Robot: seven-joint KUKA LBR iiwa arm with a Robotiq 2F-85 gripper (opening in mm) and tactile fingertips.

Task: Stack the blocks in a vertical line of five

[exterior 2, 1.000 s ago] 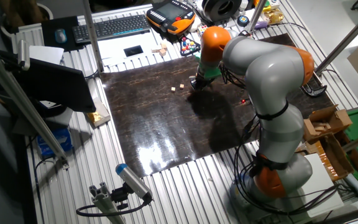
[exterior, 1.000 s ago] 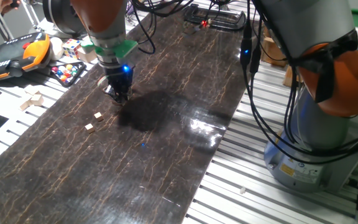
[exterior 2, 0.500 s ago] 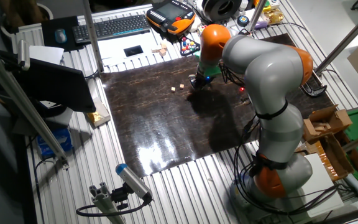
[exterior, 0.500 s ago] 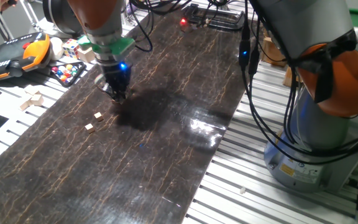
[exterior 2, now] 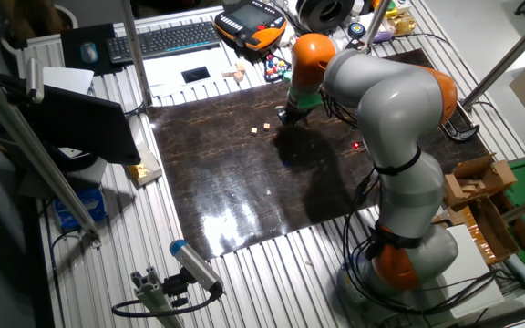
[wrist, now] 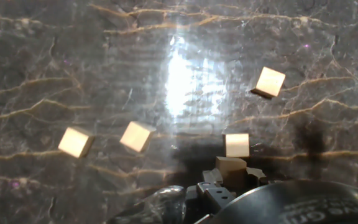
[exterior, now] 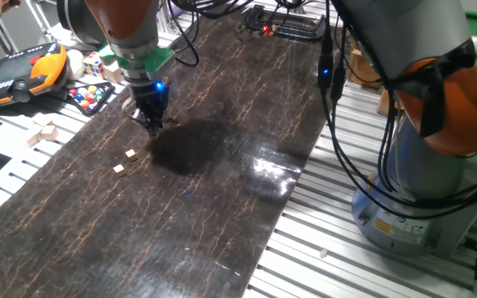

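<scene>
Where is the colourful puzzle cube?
In one fixed view, the multicoloured puzzle cube sits off the dark mat's far-left edge, between the orange controller and the gripper.

Hand (exterior: 151,122) fingertips blurred, grip unclear.

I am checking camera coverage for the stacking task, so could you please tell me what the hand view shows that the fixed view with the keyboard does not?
Only the hand view shows five small wooden cubes: four lying apart on the dark marbled tabletop, such as the farthest cube, plus one cube sitting at the gripper's tip.

Only the fixed view with the keyboard shows the whole grey-and-orange arm, the teach pendant and the aluminium frame.

Both show the gripper low over the dark tabletop, with loose cubes nearby; the fixed view resolves just two.
</scene>
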